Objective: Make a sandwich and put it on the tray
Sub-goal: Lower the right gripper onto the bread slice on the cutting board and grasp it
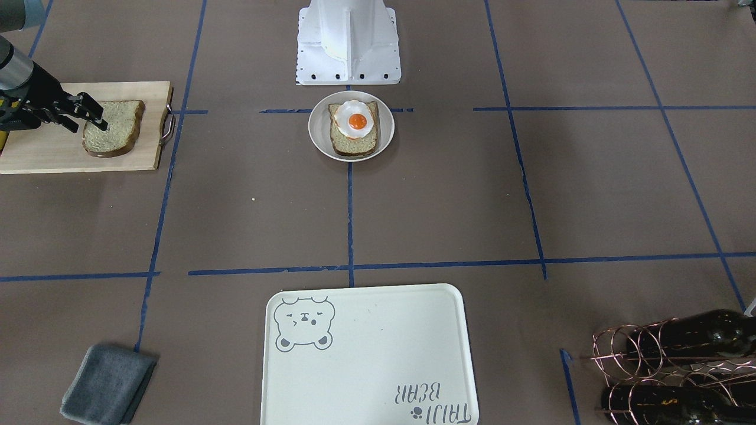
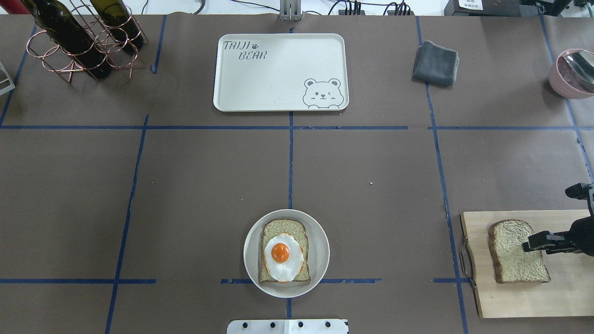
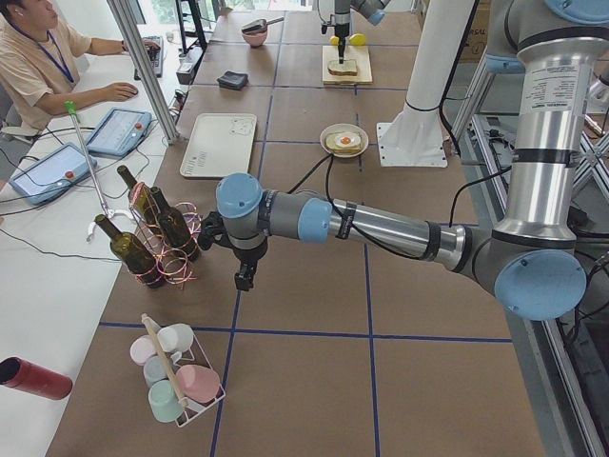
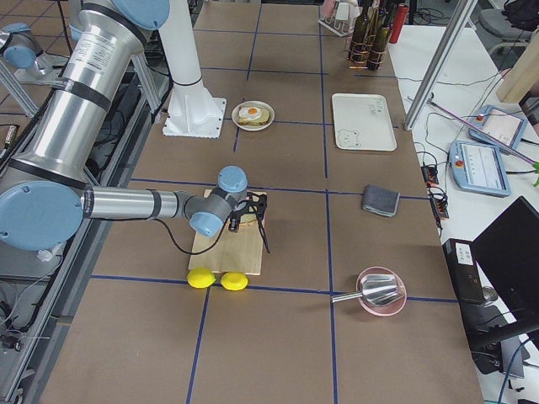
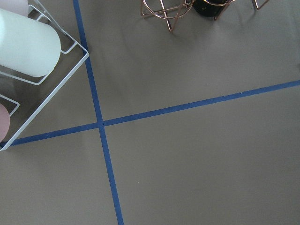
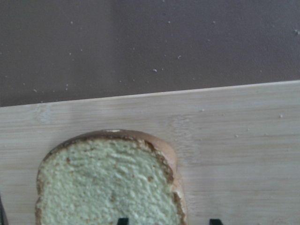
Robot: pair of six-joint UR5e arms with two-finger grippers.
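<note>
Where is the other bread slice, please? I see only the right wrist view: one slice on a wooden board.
Observer: The other slice lies on the round plate just before the robot's base, with the fried egg on top of it.
Operator: Is the tray free for the sandwich?
Observer: Yes, the tray holds nothing. It lies straight across from the plate, on the side away from the robot.

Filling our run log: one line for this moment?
right gripper open at slice on board | egg on plated bread | tray bare
</note>
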